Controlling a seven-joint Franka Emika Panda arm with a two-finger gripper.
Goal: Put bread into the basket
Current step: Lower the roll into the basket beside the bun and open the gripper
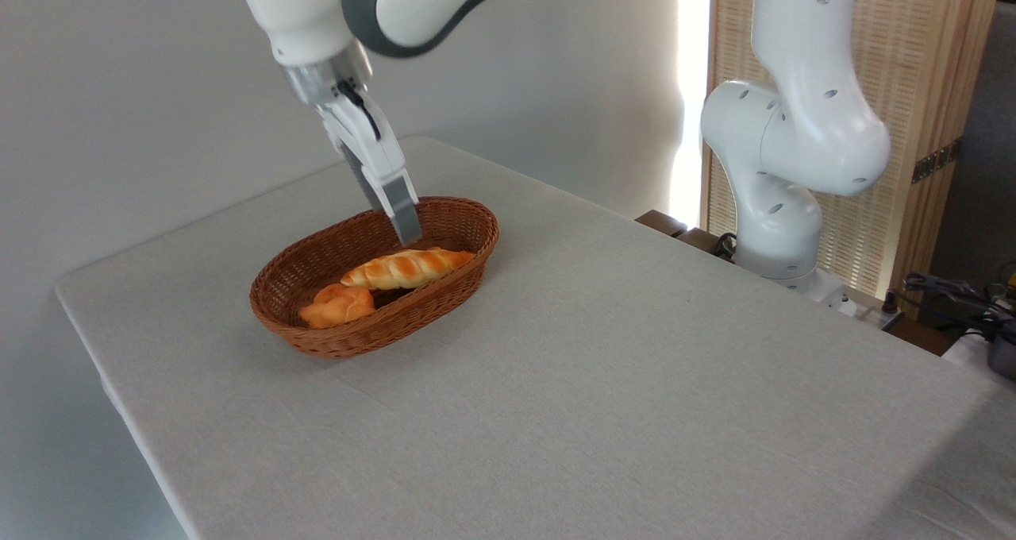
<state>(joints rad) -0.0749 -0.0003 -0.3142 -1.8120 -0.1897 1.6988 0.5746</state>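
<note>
Nearest you, the table (635,413) lies under a pale grey cloth, bare across the whole front. Look further back and to the left and you find the bread (409,268), the long braided golden loaf, lying inside the basket (444,290). It sits along the basket's length, its right tip close to the right-hand rim and its left tip reaching toward the small knotted roll (337,305), which rests in the left end of the same basket; you cannot tell whether the two touch. Right above the loaf's middle you see the gripper (406,234), pointing down and slightly right, its tips at or just over the top of the bread. Only one flat grey finger (401,206) shows clearly from this angle, but the fingers are spread, not pinching the loaf. Behind, the arm's white base (782,238) stands at the table's far right edge, before a slatted wooden screen (913,87).
</note>
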